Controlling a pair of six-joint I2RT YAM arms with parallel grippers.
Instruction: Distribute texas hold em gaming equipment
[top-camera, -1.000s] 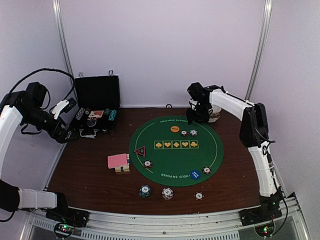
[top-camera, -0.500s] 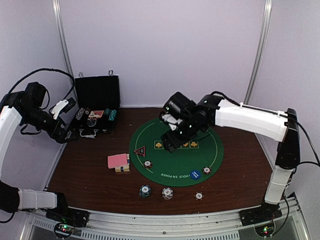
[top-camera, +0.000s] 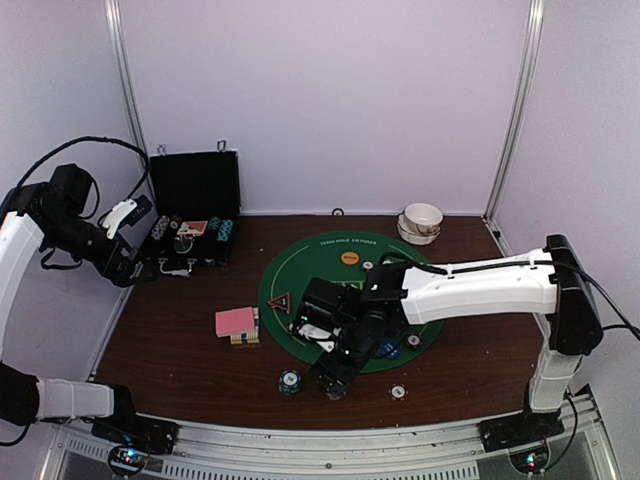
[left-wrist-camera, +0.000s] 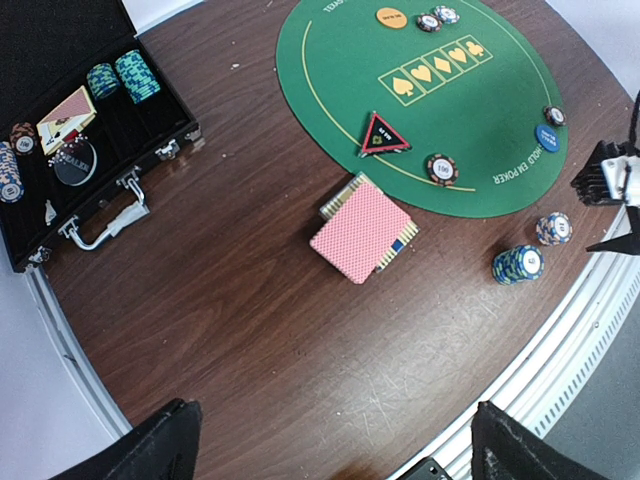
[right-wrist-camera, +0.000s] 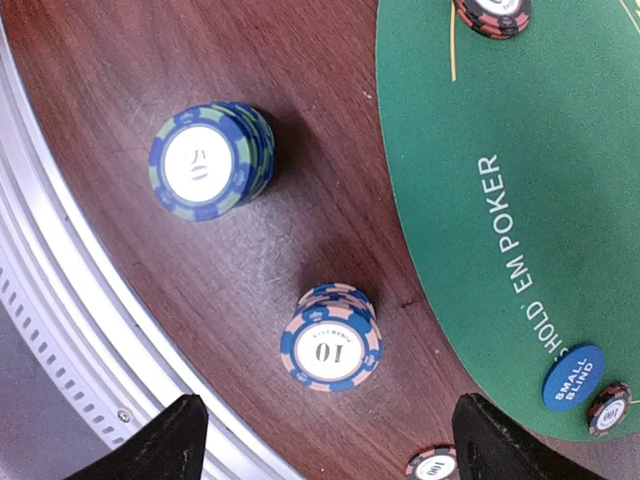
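The right claw (right-wrist-camera: 328, 440), spread wide and empty, hangs over the blue-and-pink chip stack marked 10 (right-wrist-camera: 331, 347), which stands on the table (right-wrist-camera: 120, 60) off the green mat's (right-wrist-camera: 520, 150) near edge, centred between its fingers; the left claw (left-wrist-camera: 330, 445), also wide, is well apart.

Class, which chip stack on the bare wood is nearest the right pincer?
The blue-and-pink stack marked 10, just ahead of the right pincer; the blue-and-green stack marked 50 stands farther off.
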